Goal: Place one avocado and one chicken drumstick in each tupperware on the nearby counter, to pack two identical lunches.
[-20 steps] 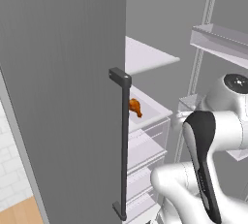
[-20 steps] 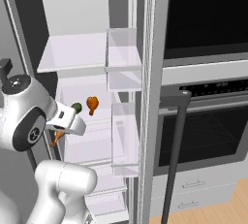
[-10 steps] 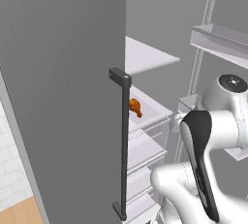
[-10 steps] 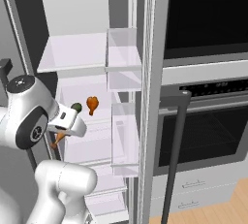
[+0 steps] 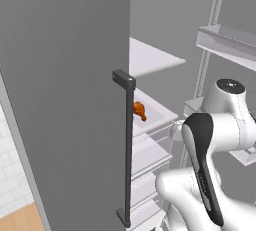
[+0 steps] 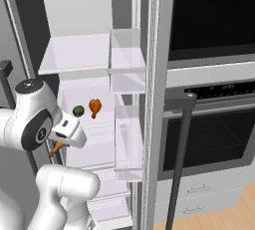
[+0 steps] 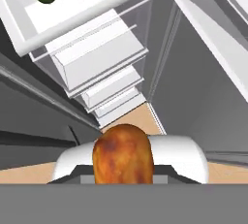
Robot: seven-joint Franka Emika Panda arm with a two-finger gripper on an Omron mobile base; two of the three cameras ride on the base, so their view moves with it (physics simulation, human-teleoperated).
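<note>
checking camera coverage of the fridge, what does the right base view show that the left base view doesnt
Right base view alone: a small dark green avocado on the fridge shelf, the black-glass built-in oven, and the end effector shut on an orange-brown chicken drumstick. Left base view alone: the broad grey fridge door with its dark vertical handle. Both: a second orange-brown drumstick on the pale fridge shelf.

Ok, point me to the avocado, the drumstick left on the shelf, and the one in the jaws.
avocado (image 6: 78, 110), right base view, its middle.
shelf drumstick (image 6: 94, 106), right base view, plump end.
held drumstick (image 7: 123, 155), hand view, plump end.

Avocado (image 6: 78, 110) left of drumstick (image 6: 94, 107), apparently on fridge shelf (image 6: 99, 133).
</note>
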